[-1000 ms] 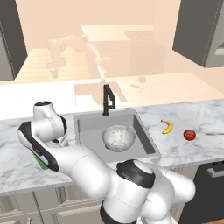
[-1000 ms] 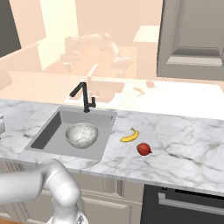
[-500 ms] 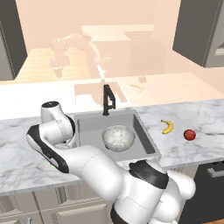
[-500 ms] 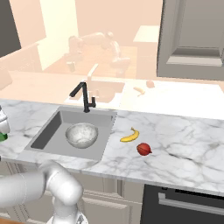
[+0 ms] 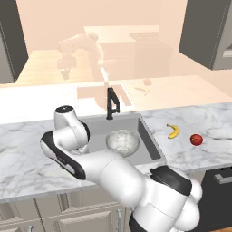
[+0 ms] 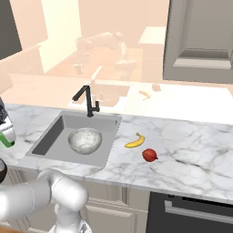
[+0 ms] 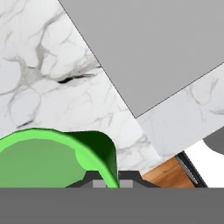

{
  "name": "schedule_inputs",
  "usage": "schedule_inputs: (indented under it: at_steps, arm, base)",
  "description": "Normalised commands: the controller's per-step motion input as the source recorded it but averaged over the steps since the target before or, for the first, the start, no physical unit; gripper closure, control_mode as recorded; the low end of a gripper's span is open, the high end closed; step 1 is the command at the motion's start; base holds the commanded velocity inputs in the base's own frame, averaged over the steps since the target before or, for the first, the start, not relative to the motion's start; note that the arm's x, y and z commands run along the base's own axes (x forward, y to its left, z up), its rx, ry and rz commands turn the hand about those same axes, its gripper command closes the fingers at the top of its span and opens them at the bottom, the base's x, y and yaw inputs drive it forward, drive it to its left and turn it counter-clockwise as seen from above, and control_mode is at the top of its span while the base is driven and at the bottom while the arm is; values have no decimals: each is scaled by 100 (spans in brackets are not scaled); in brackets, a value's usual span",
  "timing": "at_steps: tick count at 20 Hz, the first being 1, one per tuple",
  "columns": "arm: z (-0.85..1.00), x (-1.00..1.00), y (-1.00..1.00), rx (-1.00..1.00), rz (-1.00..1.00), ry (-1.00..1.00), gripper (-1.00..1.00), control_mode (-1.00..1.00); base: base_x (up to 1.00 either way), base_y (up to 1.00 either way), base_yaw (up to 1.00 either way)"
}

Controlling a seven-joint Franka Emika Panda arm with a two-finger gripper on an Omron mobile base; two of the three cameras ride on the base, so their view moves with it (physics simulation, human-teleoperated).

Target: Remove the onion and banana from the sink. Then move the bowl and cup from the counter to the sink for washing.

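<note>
The gripper (image 7: 109, 183) was fully closed on the rim of the green cup (image 7: 52, 157), one finger inside the wall and one outside, as the hand view showed at its lower edge. In the right base view the cup (image 6: 6, 136) hung at the far left, above the marble counter (image 6: 191, 150) and just off the left rim of the sink (image 6: 50, 136).

From the held cup, seen in the right base view, the basin lay toward three o'clock, close by. The grey speckled bowl (image 6: 84, 139) already sat inside the sink, in the half nearer the drain side, so the open floor of the basin was on the side nearest the cup. The hand view confirmed this: the flat grey sink floor (image 7: 148, 48) spread from twelve to two o'clock beyond the cup's rim, across a strip of counter. The coming move probably needs a short carry that way, then a lowering clear of the bowl.

The banana (image 6: 135, 141) and the red onion (image 6: 149, 155) rested on the counter at the sink's three o'clock side, near each other but apart.

No labels, brands or writing could be read anywhere.
</note>
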Motion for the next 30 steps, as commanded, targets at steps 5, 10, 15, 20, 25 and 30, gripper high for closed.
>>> schedule_inputs:
  at_steps: [5,10,15,20,25,30]
  arm:
    - [3,0,-36,4,-5,0,100,-100]
    - [2,0,-36,3,-5,-1,100,-100]
    - [4,0,-33,1,-6,0,100,-100]
    - [6,0,-32,0,-9,0,100,-100]
    - [4,2,-27,0,-11,0,100,-100]
    - [4,6,-29,0,-14,0,100,-100]
  base:
    - [0,0,0]
    - [0,0,0]
    - [0,0,0]
    - [0,0,0]
    - [0,0,0]
    - [0,0,0]
